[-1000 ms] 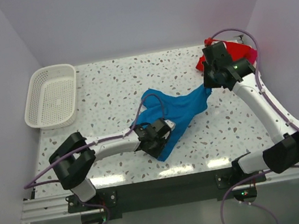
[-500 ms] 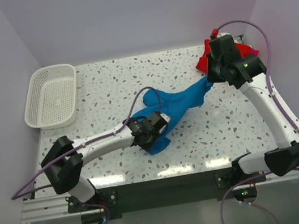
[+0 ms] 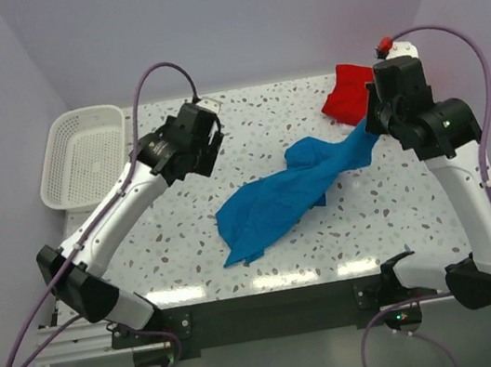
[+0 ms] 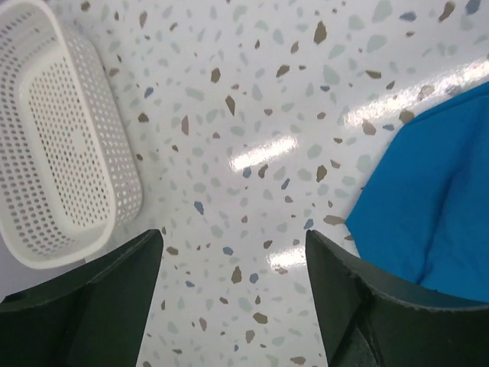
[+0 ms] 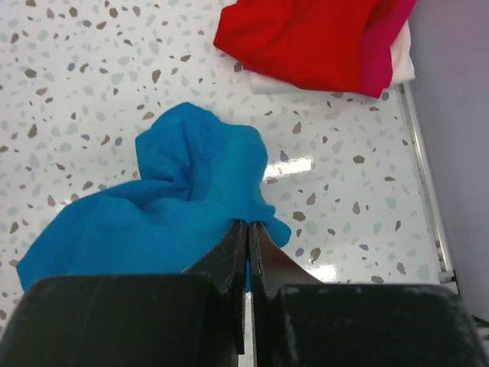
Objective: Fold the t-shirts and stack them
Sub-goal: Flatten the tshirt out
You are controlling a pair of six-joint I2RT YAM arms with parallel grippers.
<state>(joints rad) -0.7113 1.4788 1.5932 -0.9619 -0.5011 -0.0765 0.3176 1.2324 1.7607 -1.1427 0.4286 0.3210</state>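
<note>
Blue t-shirt (image 3: 276, 199): crumpled diagonal strip across the centre of the top view. Its lower-left end lies flat on the counter (image 3: 254, 121); its upper-right end runs up to the right tool (image 5: 247, 224).

Right tool: fingers pressed together, pinching a fold of the blue cloth. In the top view the pinch point is hidden under the wrist.

Left tool (image 4: 231, 237): fingers spread wide, nothing between them, over bare counter left of centre, apart from the shirt.

Red t-shirt (image 5: 306, 38): folded, upper right; partly hidden behind the right arm in the top view.

Magenta-pink t-shirt (image 5: 384, 65): only a strip shows at the red one's right edge. A white layer lies beneath both; cannot tell what it is.

White mesh basket (image 4: 53, 138): upper left, cut off by the frame edge in the left wrist view. That view also cuts off the blue shirt at the right edge.
</note>
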